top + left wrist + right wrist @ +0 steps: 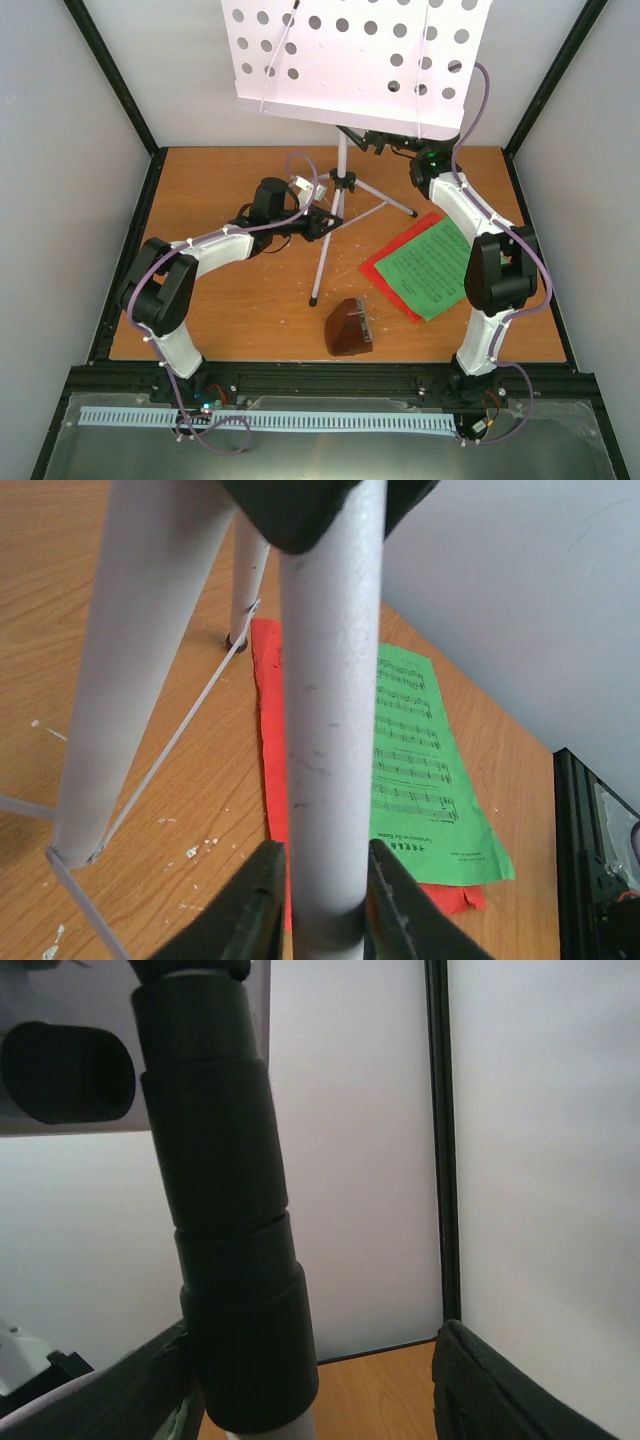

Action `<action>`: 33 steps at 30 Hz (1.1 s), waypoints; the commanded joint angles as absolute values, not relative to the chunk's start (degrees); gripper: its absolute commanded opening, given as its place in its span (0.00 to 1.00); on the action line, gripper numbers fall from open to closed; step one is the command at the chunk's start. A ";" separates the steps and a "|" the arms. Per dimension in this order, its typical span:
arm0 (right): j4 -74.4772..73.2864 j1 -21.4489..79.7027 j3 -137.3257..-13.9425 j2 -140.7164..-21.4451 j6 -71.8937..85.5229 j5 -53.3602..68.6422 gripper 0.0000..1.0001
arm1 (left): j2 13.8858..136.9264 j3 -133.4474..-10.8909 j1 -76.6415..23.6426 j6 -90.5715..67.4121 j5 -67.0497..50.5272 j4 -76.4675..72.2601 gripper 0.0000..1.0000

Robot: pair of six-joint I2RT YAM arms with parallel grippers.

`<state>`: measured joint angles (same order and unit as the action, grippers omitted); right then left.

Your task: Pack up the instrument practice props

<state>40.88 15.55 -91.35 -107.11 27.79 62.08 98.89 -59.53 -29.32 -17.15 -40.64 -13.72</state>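
1. Two claws are on one stand: my left gripper [320, 890] is clamped on a white leg tube of the tall music stand [343, 160], with both fingers [250, 905] pressed against it, low over the wooden table [250, 300].
2. Centre: the stand is upright, and its perforated plate [360, 50] fills the top of the overhead view.
3. The dark brown metronome [348, 328] sits near the table's front edge, apart from the tripod's feet.
4. The green sheet [435, 265] lies on the red sheet [385, 262], flat on the table to the right of the tripod.
5. My right gripper [310, 1385] stands open around the stand's dark collar [230, 1260] under the plate. One finger touches it and the other [500, 1390] is well clear.
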 commanded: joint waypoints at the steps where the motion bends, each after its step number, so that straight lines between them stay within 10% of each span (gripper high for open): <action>1: 41.75 16.02 -93.36 -107.90 28.63 64.21 0.58 | 99.24 -61.87 -29.71 -15.11 -41.08 -15.76 0.18; 12: 41.71 16.80 -93.14 -106.25 28.53 66.38 0.04 | 97.55 -60.45 -29.68 -12.34 -38.63 -15.82 0.00; 33: 30.06 27.07 -91.36 -96.73 16.77 63.40 0.03 | 77.70 -50.39 -29.66 -9.42 -28.02 -27.03 0.00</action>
